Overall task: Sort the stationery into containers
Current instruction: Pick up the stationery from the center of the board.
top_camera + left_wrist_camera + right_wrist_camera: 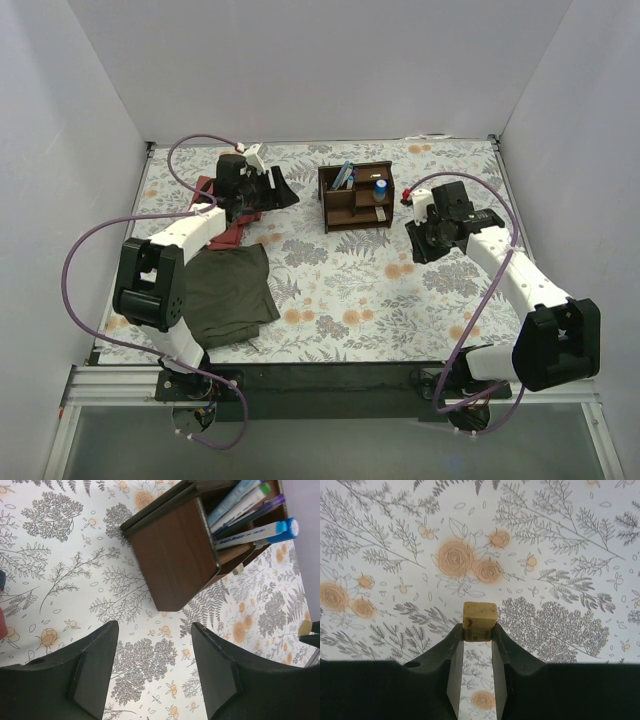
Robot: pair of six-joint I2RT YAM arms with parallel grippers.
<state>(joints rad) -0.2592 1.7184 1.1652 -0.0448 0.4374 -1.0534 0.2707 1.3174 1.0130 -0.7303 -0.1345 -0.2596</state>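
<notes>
The dark brown wooden organiser (355, 197) stands at the back middle of the table, seen close in the left wrist view (175, 555). Several pens (343, 176) lean in its left compartment (240, 502), and a blue-capped cylinder (381, 188) sits in a right compartment (265, 531). My left gripper (280, 192) hovers left of the organiser, open, with only the tablecloth between its fingers (154, 627). My right gripper (418, 245), to the right of the organiser, is shut on a small beige eraser (480, 615) pinched at its fingertips (478, 630) above the cloth. The eraser also shows at the left wrist view's right edge (305, 627).
A red folded cloth (225, 225) lies under the left arm, and an olive one (230, 290) lies nearer the front left. White walls enclose the floral tablecloth (380, 290) on three sides. Purple cables loop from both arms.
</notes>
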